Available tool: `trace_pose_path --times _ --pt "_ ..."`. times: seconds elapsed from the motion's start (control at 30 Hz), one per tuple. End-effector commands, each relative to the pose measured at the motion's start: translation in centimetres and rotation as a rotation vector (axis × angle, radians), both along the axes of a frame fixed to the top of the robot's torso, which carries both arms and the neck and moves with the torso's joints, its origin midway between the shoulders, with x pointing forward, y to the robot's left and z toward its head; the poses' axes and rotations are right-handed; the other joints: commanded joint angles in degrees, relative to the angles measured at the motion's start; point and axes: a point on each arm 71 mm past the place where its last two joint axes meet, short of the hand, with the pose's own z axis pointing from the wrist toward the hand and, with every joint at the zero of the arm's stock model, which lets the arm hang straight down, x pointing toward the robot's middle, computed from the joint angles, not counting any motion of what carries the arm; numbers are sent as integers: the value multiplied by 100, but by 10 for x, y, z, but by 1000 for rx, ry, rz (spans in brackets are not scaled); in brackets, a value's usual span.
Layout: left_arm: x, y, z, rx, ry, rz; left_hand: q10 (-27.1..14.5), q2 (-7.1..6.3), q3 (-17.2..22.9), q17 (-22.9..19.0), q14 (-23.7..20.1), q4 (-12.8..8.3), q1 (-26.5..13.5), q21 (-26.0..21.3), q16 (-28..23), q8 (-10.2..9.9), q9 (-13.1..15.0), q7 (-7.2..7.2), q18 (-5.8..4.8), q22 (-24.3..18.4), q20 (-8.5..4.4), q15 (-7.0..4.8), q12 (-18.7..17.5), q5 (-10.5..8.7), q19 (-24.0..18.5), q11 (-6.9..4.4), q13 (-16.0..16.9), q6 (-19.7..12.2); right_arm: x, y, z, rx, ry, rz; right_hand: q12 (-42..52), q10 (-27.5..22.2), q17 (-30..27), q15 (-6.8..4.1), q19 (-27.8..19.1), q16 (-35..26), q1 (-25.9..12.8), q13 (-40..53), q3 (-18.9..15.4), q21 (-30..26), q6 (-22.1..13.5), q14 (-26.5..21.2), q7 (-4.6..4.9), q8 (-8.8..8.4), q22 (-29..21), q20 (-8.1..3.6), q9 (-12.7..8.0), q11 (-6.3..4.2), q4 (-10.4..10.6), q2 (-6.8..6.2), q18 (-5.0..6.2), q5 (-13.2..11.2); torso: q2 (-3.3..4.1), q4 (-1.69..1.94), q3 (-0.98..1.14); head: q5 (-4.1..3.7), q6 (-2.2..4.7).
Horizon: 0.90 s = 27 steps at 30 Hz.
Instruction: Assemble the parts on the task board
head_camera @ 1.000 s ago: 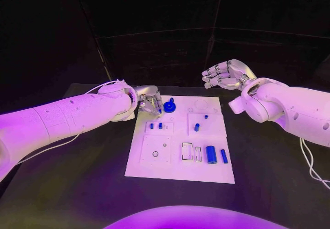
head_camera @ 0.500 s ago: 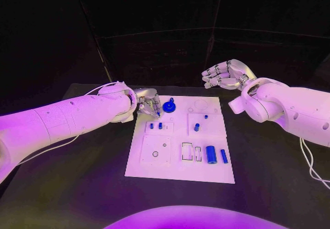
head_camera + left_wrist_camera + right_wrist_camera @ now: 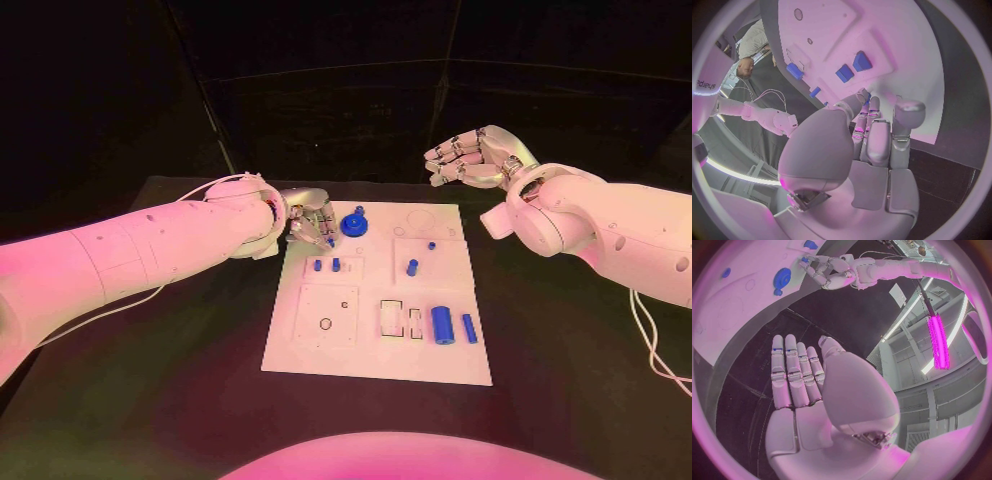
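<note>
Left robot hand (image 3: 310, 222) at the far left corner of the task board (image 3: 378, 350), fingers drawn together; in the left wrist view a small blue part (image 3: 867, 98) shows at the fingertips (image 3: 862, 95), and we cannot tell whether it is pinched or merely touched. Right robot hand (image 3: 473, 158) raised beyond the board's far edge, fingers curled in on nothing. Just beside the left hand stands a round blue part (image 3: 355, 224). To do this step well, we judge the left fingertips should settle squarely over the chosen piece and move it upright into its seat. Counted in the head view: one board on the black surface (image 3: 173, 400); roughly eight blue parts; two hands.
</note>
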Motion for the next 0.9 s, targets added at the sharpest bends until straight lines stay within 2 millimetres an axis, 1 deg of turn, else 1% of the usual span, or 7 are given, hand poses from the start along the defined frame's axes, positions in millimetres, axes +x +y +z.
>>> trace_pose_path --times 0.03,0.2,0.43,0.77,0.8,0.9 --pt "0 0 0 7 11 -2 53 -44 40 -6 60 -4 -30 40 16 -32 -9 3 -41 13 34 32 -42 -11 3 -23 8 50 0 1 1 1 -4 6 -26 13 -6 21 55 -23 -30 -5 37 -20 -7 28 61 34 -5 -5 -6 -2 11 0 22 39 5 -2 0 4 -7" --pt "1 -1 0 6 8 -3 53 -44 40 -6 60 -4 -30 40 16 -32 -9 3 -41 13 34 32 -42 -11 3 -23 8 50 0 1 1 1 -4 7 -26 13 -6 21 55 -23 -30 -5 37 -20 -7 28 61 34 -5 -5 -6 -2 11 0 22 39 8 -1 -5 2 -12" --pt "1 -4 -1 4 8 -9 53 -44 40 -6 60 -4 -30 40 16 -32 -9 3 -41 13 34 32 -42 -11 3 -23 8 50 0 2 1 1 -4 8 -26 13 -6 21 55 -23 -30 -5 37 -20 -7 28 61 34 -5 -5 -6 -2 11 0 22 39 5 0 2 -1 -18" --pt "0 -5 -1 2 8 -11 65 -45 50 -12 57 -5 -43 41 16 -33 -11 0 -39 17 33 30 -46 -11 -1 -25 9 62 0 1 1 0 -3 7 -26 13 -6 21 55 -23 -30 -5 37 -20 -7 28 61 34 -5 -5 -6 -2 11 0 22 39 3 -1 1 -11 -30" --pt "0 -5 -1 3 8 -11 80 -48 55 -15 56 -7 -54 37 17 -31 -12 -7 -38 17 33 27 -45 -11 -5 -31 12 75 0 1 1 0 -2 7 -26 13 -6 21 55 -23 -30 -5 37 -20 -7 28 61 34 -5 -5 -6 -2 11 0 22 39 2 0 3 -11 -40" --pt "0 -5 -1 5 10 -8 96 -62 56 -22 53 -11 -71 35 16 -31 -13 -19 -35 18 31 22 -46 -11 -9 -38 15 88 0 1 1 0 -2 7 -26 13 -6 21 55 -23 -30 -5 37 -20 -7 28 61 34 -5 -5 -6 -2 11 0 22 39 3 1 3 -14 -36"
